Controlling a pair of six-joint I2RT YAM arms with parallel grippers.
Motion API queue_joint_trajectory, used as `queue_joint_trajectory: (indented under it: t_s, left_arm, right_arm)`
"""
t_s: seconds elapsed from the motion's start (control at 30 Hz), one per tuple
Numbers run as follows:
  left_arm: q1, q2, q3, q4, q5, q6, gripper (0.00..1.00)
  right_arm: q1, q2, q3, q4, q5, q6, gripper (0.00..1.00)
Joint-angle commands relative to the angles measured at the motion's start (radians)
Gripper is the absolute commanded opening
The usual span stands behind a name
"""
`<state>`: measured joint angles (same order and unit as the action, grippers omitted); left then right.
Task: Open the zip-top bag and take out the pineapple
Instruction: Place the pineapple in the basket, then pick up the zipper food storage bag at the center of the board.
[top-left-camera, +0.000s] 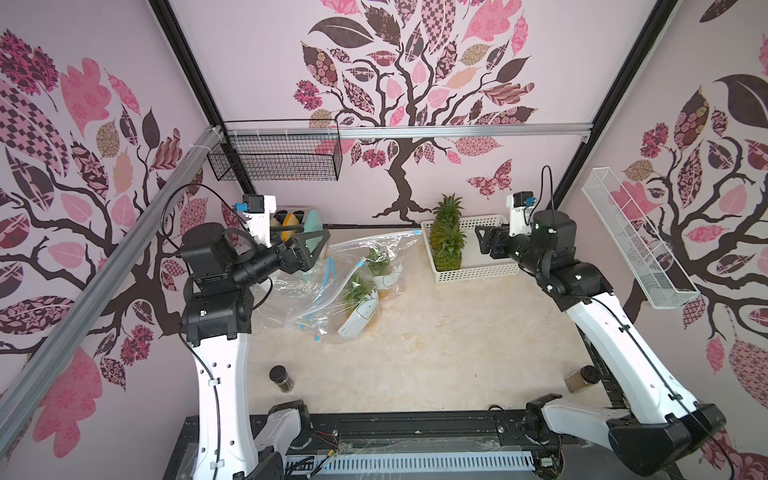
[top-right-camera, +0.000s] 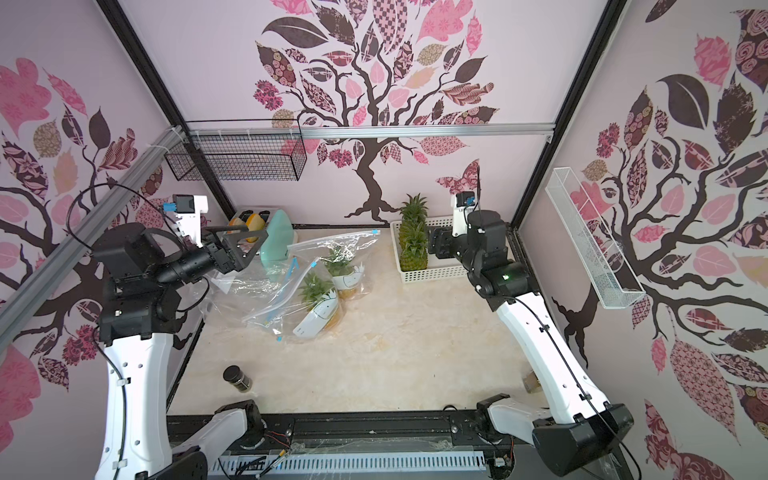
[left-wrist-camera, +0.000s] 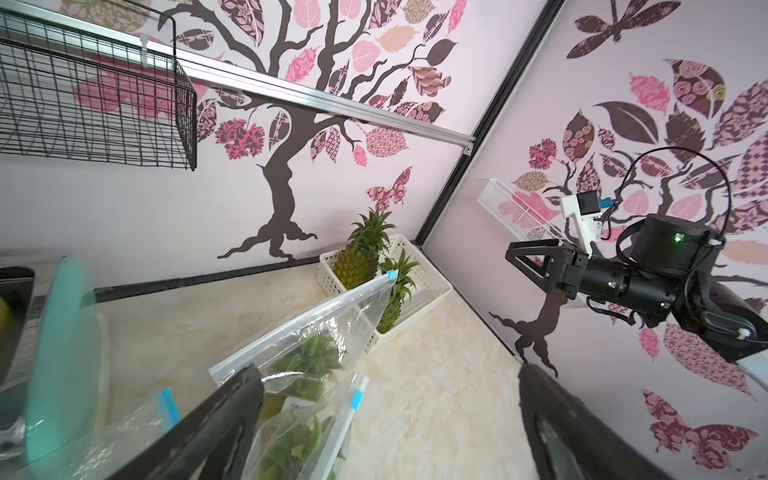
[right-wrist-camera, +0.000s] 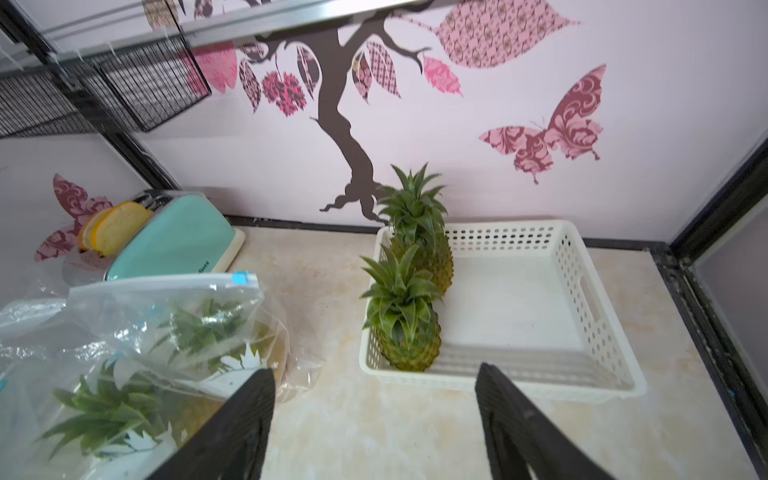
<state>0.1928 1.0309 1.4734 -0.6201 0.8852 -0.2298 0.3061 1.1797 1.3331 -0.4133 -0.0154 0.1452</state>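
Two clear zip-top bags lie left of the table's middle, each holding a pineapple with a white paper collar: the nearer bag (top-left-camera: 357, 301) (top-right-camera: 318, 307) (right-wrist-camera: 104, 407) and the farther bag (top-left-camera: 381, 266) (top-right-camera: 340, 266) (right-wrist-camera: 187, 324). An empty crumpled bag (top-left-camera: 286, 291) lies beside them. Two bare pineapples stand upright in the white basket (top-left-camera: 469, 272) (right-wrist-camera: 590, 316), a front one (top-left-camera: 449, 257) (right-wrist-camera: 407, 332) and a back one (right-wrist-camera: 424, 241). My left gripper (top-left-camera: 311, 245) (left-wrist-camera: 388, 374) hangs open over the empty bag. Above the basket, my right gripper (top-left-camera: 484, 241) (right-wrist-camera: 376, 372) is open, holding nothing.
A mint toaster (top-left-camera: 311, 222) with bread stands at the back left. A dark spice jar (top-left-camera: 281, 379) sits near the front left, another jar (top-left-camera: 582, 378) at the front right. A black wire basket (top-left-camera: 274, 153) and a white wire rack (top-left-camera: 636, 241) hang on the walls.
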Motion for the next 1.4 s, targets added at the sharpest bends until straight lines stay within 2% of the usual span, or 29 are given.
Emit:
queue_joint_trajectory:
  t_s: [0.0,0.17,0.3,0.37,0.6,0.8,1.13,1.27,1.33,1.37]
  left_arm:
    - [-0.054,0.001,0.059,-0.263,-0.109,0.141,0.98]
    - [-0.307,0.070,0.133,-0.510,-0.447,0.252,0.98]
    - [-0.528,0.143,0.095,-0.610,-0.741,0.280,0.98]
    - [-0.601,0.174,0.053,-0.611,-0.841,0.283,0.98]
    - [-0.619,0.197,-0.084,-0.470,-0.984,0.293,0.98]
    - [-0.619,0.184,-0.128,-0.376,-1.034,0.316,0.98]
    - [-0.619,0.268,-0.164,-0.260,-0.949,0.346,0.92]
    - [-0.619,0.324,-0.167,-0.238,-0.904,0.345,0.81]
    - [-0.619,0.352,-0.161,-0.238,-0.891,0.344,0.69]
    - [-0.619,0.366,-0.155,-0.240,-0.888,0.346,0.58]
  right_arm:
    - [0.001,-0.035,-0.062,-0.058,-0.021,-0.018,0.78]
    - [0.001,-0.070,-0.112,-0.061,-0.063,-0.011,0.77]
    - [0.001,-0.095,-0.136,-0.055,-0.087,-0.003,0.77]
    - [0.001,-0.104,-0.143,-0.057,-0.088,-0.004,0.77]
    - [0.001,-0.126,-0.156,-0.067,-0.092,-0.011,0.76]
    - [0.001,-0.120,-0.155,-0.059,-0.105,-0.011,0.76]
    - [0.000,-0.106,-0.158,-0.055,-0.107,-0.011,0.76]
    - [0.000,-0.107,-0.162,-0.058,-0.094,-0.015,0.76]
    - [0.001,-0.107,-0.162,-0.063,-0.088,-0.016,0.76]
    - [0.001,-0.109,-0.163,-0.062,-0.087,-0.017,0.76]
